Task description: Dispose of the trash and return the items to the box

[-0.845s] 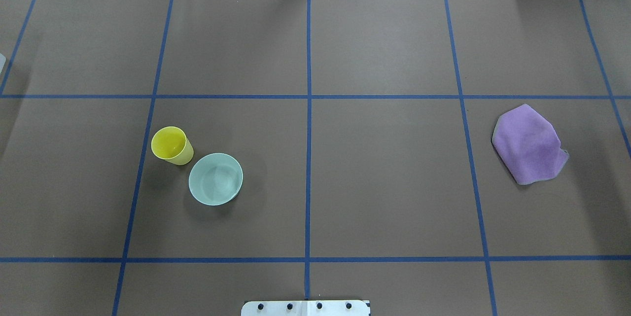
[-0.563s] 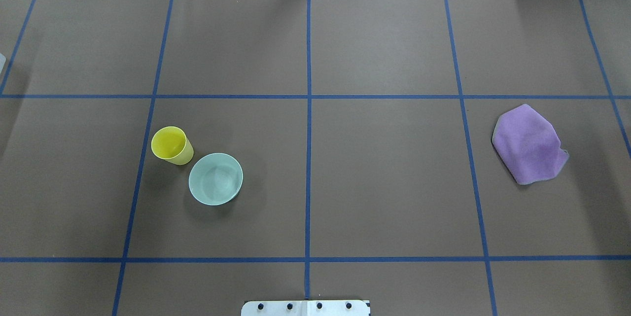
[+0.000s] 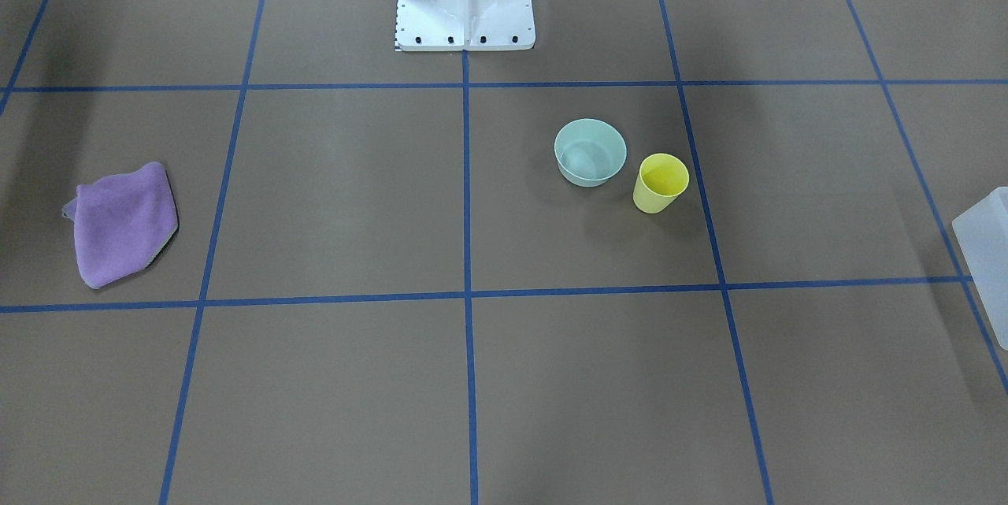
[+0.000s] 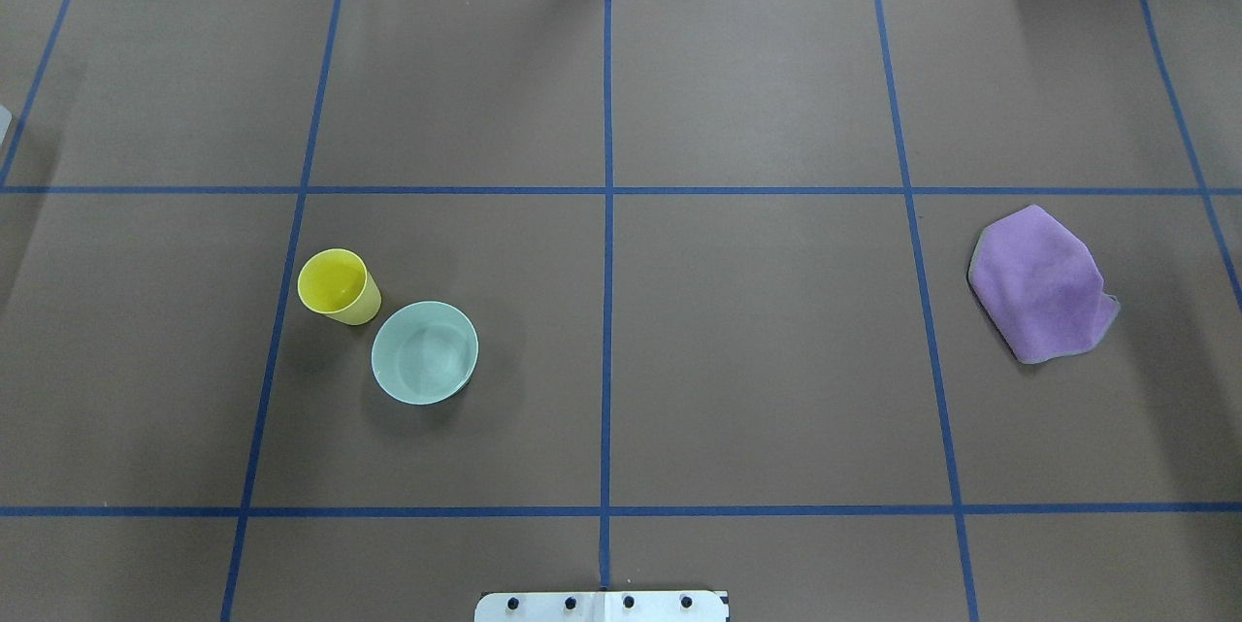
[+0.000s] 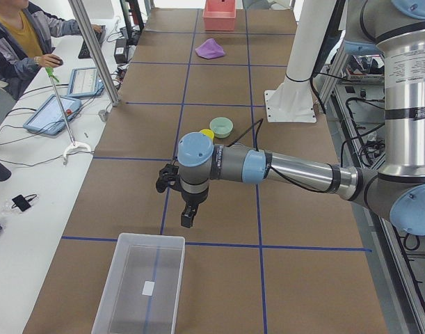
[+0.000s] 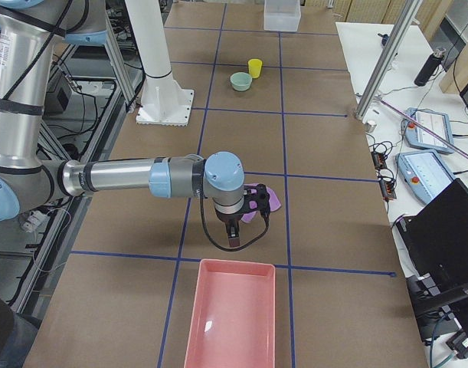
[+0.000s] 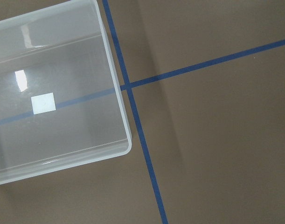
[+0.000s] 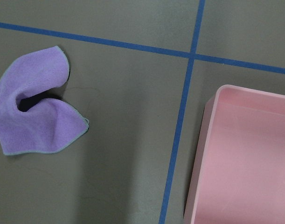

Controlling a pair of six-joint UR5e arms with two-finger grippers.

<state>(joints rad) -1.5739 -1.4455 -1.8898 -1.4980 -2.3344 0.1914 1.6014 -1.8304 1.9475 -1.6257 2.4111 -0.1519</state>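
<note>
Brown gridded table (image 4: 767, 360) | my left gripper (image 5: 186, 209) near box (image 5: 151, 237), grip state: cannot tell | next, I'd say: reach cup (image 4: 335, 284), pinch its wall, avoid bowl (image 4: 424, 352).

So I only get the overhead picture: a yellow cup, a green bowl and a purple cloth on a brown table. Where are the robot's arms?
Observer: Off your frame. The left side camera shows the left arm stretched over the table, its fingers pointing down between the yellow cup and a translucent box.
Visitor: And the other arm?
Observer: The right side camera has the right arm reaching out between the purple cloth and a pink tray.
Visitor: Anything inside that box?
Observer: The left wrist camera looks in: only a small white square shows, no items.
</note>
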